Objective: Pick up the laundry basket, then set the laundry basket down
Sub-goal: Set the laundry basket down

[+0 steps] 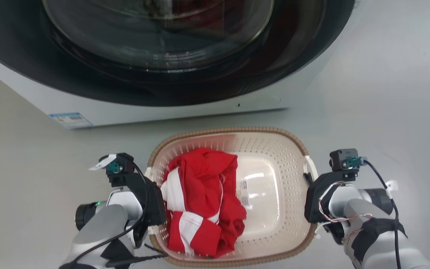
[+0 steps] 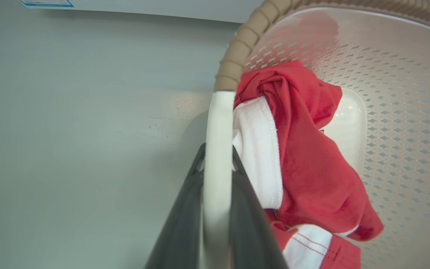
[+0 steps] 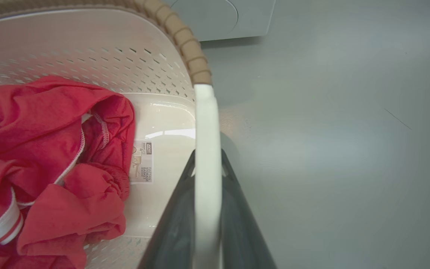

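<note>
The laundry basket (image 1: 274, 157) is cream-white and perforated, with a brown woven-look rim (image 1: 230, 130). It sits low in the middle of the head view, in front of the washing machine. A crumpled red and white garment (image 1: 200, 201) fills its left half. My left gripper (image 2: 218, 157) is shut on the basket's white left handle (image 2: 219, 119), one dark finger on each side. My right gripper (image 3: 207, 160) is shut the same way on the white right handle (image 3: 205, 112). In the head view the left gripper (image 1: 151, 194) and right gripper (image 1: 310, 183) flank the basket. Whether the basket touches the floor I cannot tell.
The white washing machine (image 1: 162, 108), with its dark round door (image 1: 162, 45), stands just beyond the basket's far rim. Grey floor (image 1: 386, 93) stretches to the right of the machine and on both sides of the basket. A paper label (image 3: 142, 162) lies on the basket's bottom.
</note>
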Robot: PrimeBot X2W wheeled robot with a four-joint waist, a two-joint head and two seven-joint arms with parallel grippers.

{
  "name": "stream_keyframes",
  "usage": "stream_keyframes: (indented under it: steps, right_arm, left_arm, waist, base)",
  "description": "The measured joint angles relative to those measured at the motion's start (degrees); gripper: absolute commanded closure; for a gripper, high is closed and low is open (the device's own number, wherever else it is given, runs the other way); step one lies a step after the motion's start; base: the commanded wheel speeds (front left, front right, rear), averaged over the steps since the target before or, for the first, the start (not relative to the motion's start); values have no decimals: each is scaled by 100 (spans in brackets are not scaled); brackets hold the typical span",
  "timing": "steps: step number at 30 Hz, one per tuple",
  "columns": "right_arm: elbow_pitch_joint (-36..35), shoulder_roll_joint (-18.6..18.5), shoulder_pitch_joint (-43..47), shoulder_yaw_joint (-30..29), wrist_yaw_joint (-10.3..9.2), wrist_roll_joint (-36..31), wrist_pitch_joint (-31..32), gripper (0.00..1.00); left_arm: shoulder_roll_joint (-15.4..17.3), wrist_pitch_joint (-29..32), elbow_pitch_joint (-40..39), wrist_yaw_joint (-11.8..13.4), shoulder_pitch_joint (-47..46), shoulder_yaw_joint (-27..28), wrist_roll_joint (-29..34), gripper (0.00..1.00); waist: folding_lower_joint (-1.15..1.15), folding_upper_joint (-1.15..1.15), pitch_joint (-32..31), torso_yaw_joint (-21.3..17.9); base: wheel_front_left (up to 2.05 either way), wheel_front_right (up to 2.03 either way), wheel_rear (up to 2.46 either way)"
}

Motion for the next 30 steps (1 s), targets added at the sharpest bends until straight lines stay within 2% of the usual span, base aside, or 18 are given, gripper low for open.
stream_keyframes:
  steps: [17,30]
  right_arm:
    - [-20,-66,-596,65,-26,-155,-599,100]
    - [26,-137,-908,76,-25,-197,-926,100]
  left_arm:
    - [8,-693,18,42,-589,-24,144,100]
    - [-7,-1112,45,51,-971,-63,332,100]
  waist:
    - [0,0,1239,71]
    - [-1,0,1871,139]
  base:
    - [0,0,0]
    - [0,0,0]
